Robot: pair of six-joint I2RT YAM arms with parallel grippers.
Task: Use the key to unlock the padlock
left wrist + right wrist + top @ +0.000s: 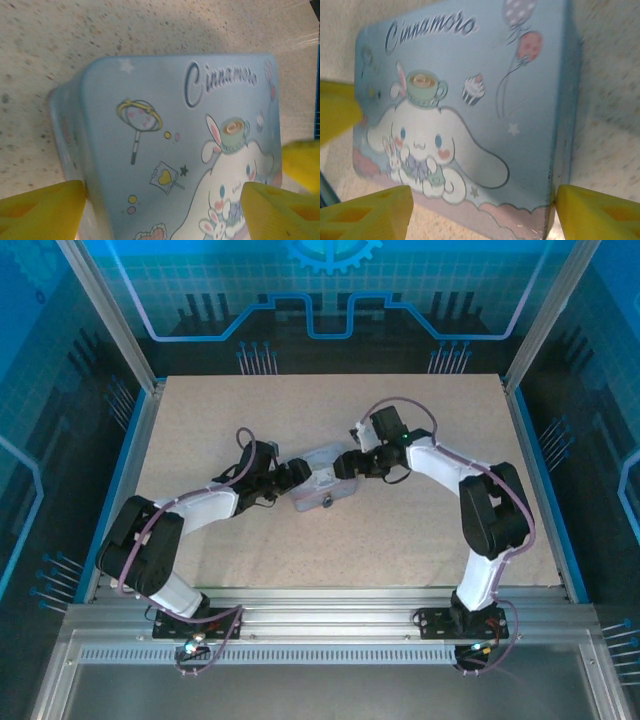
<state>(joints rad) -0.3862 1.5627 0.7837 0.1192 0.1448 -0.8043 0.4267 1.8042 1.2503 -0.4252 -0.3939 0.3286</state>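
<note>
A pale blue cartoon tin (pixel 318 485) lies flat mid-table between both arms. My left gripper (pixel 298 475) is at its left end and my right gripper (pixel 343 465) at its right end. In the left wrist view the tin (pixel 165 125) lies under the open left gripper (pixel 162 212): one yellow finger (pixel 40 210) is beside the tin's side wall, the other (pixel 285 210) is over the lid. In the right wrist view the open right gripper (pixel 482 215) straddles a corner of the tin (pixel 470 65). One finger (pixel 600 215) touches the wall and the other (pixel 365 215) stands clear. The key and padlock are hidden.
A small dark round piece (pixel 326 502) sits on the tin's near side, too small to identify. The speckled beige table (pixel 400 540) has raised blue edges left and right. Each wrist view catches the other gripper's yellow finger (pixel 302 162) (pixel 335 110) close by.
</note>
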